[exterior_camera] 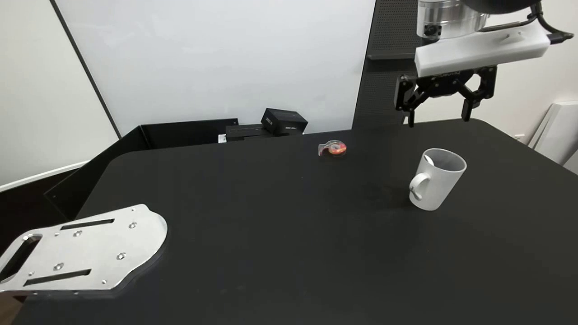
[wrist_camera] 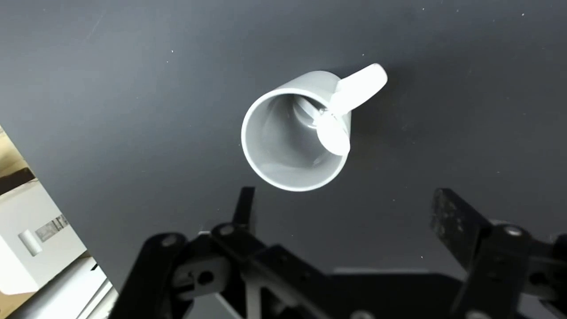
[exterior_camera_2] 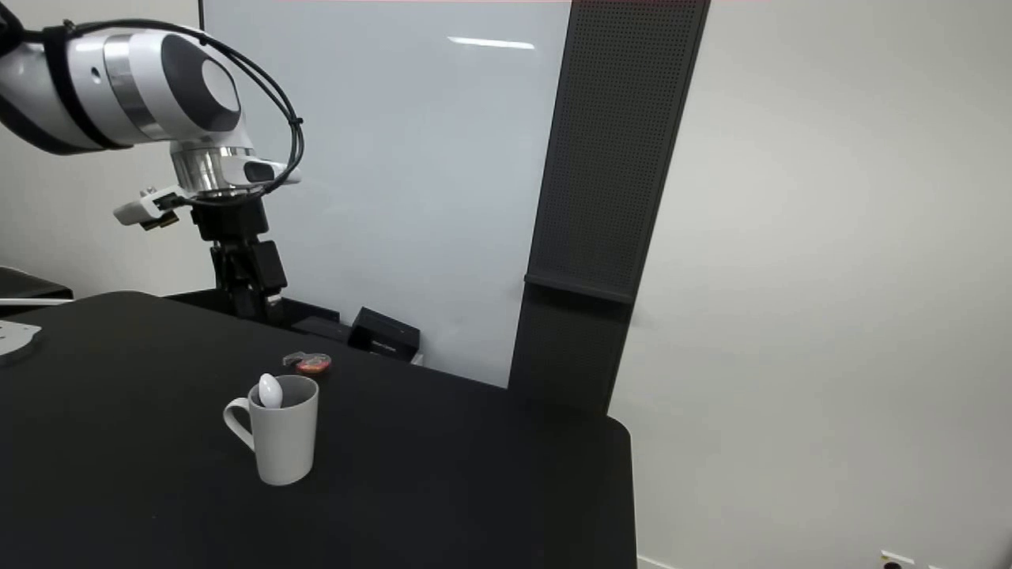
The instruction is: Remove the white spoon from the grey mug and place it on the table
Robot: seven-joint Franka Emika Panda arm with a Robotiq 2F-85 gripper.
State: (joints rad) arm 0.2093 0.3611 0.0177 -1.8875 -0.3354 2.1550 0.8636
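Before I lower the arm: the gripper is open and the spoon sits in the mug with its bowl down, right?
Not quite: the spoon sits in the mug with its bowl up, as an exterior view shows. The gripper is open, as you say.

No word, brand or number readable for certain. Black box (exterior_camera: 284, 121): small white lettering, seen in both exterior views, on two faces in exterior view nearer frame top; too small to read. Pincer (exterior_camera: 438, 119): pale letters on dark body, partly covered by white bar (exterior_camera: 482, 50); word not legible. Grey patch (wrist_camera: 52, 228) on white object (wrist_camera: 55, 250), wrist view: dark marks, blurred, cannot tell if print.
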